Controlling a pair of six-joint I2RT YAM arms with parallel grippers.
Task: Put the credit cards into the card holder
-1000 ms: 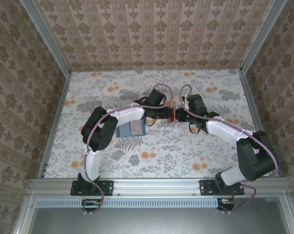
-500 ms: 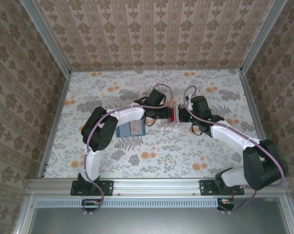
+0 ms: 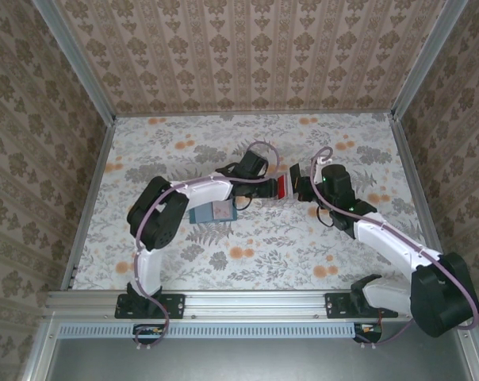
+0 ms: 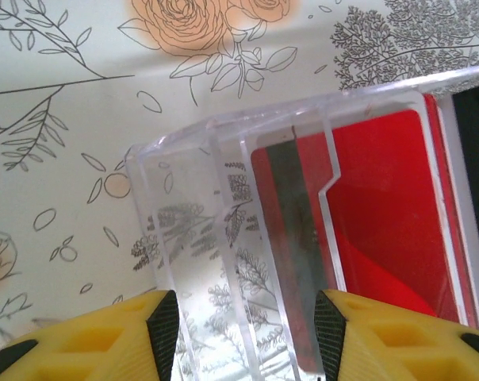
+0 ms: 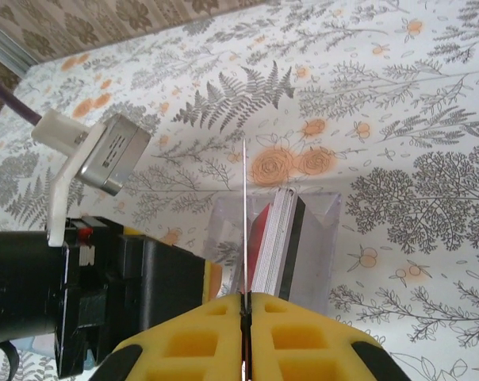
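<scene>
A single thin, flat plastic card (image 5: 244, 206), seen edge-on as a pale line, is pinched at its near end between the closed yellow fingers of the right gripper (image 5: 243, 305). Just beside it, a stack of cards (image 5: 273, 238) with a bright red one in front is stood in a clear, moulded plastic tray (image 4: 192, 238). Whether the pinched card is fully clear of the tray cannot be told.

The left gripper (image 4: 247, 341) is part open at the tray's near side, with the tray reaching out past its yellow fingers. The small teal-blue rectangular card holder (image 3: 201, 214) is laid on the flower-printed table (image 3: 247, 262), beside the left forearm and apart from both grippers.

The step in hand is judged to be the drawing of one card out of the tray. It is best done straight along the card's own plane, with the tray kept unmoved as a brace. A slanted pull could bend the card or drag its neighbour out with it. Only a narrow strip of the card is clamped, so swings and quick turns are best avoided, or the card may pivot in the pads. Once free, the card should be carried across to the card holder and lined up with its pocket before it is released. The pocket's mouth cannot be made out from above.
</scene>
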